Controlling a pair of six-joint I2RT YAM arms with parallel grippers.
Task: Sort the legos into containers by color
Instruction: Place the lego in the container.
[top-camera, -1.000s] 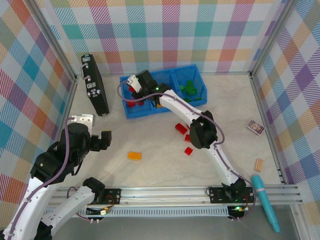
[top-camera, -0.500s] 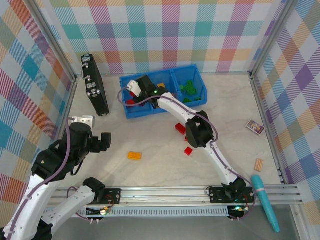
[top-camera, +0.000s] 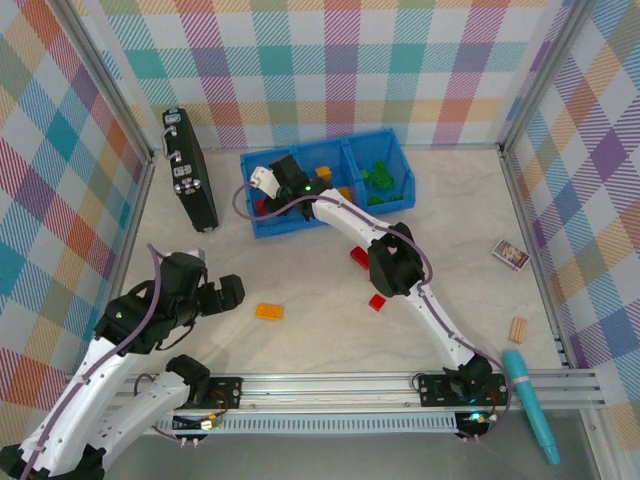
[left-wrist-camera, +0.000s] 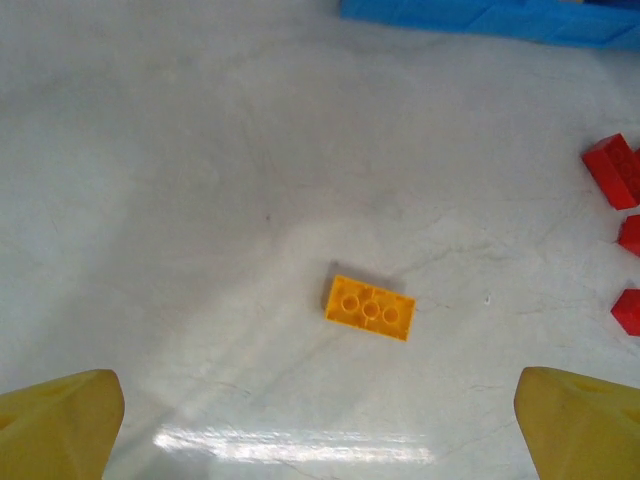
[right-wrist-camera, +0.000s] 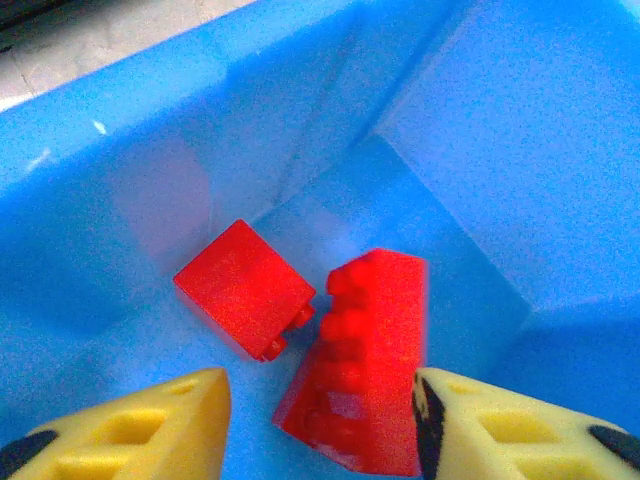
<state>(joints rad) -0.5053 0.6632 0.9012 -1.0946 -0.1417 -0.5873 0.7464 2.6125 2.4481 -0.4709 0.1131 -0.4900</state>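
Hovering inside the left compartment of the bright blue three-bin plastic tray (top-camera: 300, 222), the right gripper (right-wrist-camera: 320, 420) has its yellow fingers spread wider than the long red studded brick (right-wrist-camera: 365, 370) that lies tilted between them. The brick sits close against one finger with a clear gap to the other, so it looks released rather than clamped. A squarer red brick (right-wrist-camera: 245, 287) rests just beside it on the bin floor. The left gripper (left-wrist-camera: 320, 425) hangs wide open and empty above the table, with an orange-yellow three-stud flat brick (left-wrist-camera: 369, 308) lying between and ahead of its fingers. Several loose red bricks (left-wrist-camera: 612, 170) lie off to one side. One risk is that the long brick, leaning so near a finger, gets dragged up or flicked over the wall as the right arm lifts. Another is that the orange brick, lying skewed to the left fingers, pivots or skids on the smooth table when they close. The two arms could also clash if the left one carries it to the tray while the right arm is over it.
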